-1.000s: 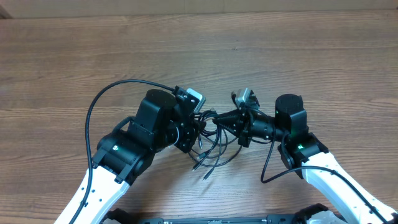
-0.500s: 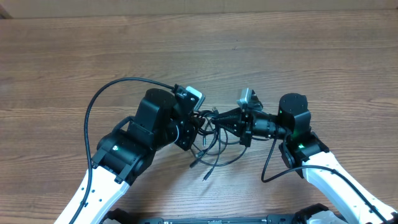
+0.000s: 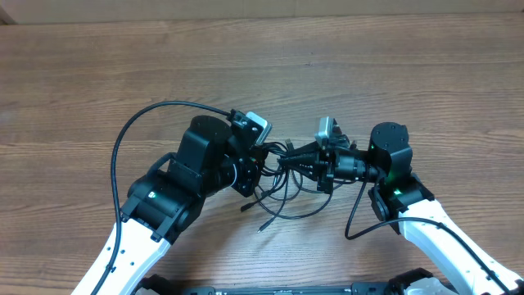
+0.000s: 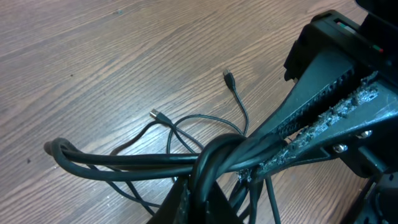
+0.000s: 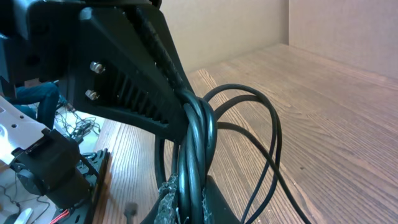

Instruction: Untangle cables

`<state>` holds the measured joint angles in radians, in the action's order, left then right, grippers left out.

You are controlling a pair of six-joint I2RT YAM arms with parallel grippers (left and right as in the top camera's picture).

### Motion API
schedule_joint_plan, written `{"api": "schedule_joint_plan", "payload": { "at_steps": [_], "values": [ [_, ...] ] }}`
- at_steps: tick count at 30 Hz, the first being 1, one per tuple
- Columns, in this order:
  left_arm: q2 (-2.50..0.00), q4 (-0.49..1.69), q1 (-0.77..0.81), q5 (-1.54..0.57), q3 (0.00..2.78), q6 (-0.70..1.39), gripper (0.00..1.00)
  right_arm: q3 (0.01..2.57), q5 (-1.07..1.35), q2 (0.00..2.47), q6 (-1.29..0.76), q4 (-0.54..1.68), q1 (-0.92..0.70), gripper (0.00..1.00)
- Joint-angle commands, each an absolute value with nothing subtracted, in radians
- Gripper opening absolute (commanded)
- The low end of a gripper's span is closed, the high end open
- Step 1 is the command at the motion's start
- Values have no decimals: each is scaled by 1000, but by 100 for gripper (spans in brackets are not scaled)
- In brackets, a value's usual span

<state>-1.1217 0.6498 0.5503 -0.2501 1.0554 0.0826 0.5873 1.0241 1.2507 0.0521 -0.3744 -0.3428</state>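
Cables (image 4: 124, 163) are being clamped as one bundle between the closed left gripper (image 3: 264, 164) and closed right gripper (image 3: 286, 161), above the bench (image 3: 368, 65).

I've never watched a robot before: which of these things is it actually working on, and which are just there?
Part of the job: thin black cables; left gripper and right gripper, both shut on them.
Just there: wooden table; thick black cord on the left arm.

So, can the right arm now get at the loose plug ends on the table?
Probably not yet: the right gripper is shut on the thin black cables; the small plug ends themselves lie uncovered.
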Motion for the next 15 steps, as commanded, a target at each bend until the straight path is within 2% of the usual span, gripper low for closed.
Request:
{"api": "schedule_joint_plan", "payload": {
  "at_steps": [1,10,15],
  "values": [
    [-1126,623,550,-263,1064,94,4,597,1119,1248,57,-381,-359,5],
    [-1126,612,550,-263,1064,112,4,597,1103,1248,57,-373,-359,10],
    [-1126,612,550,-263,1064,112,4,597,1101,1248,57,-360,-359,29]
  ]
}}
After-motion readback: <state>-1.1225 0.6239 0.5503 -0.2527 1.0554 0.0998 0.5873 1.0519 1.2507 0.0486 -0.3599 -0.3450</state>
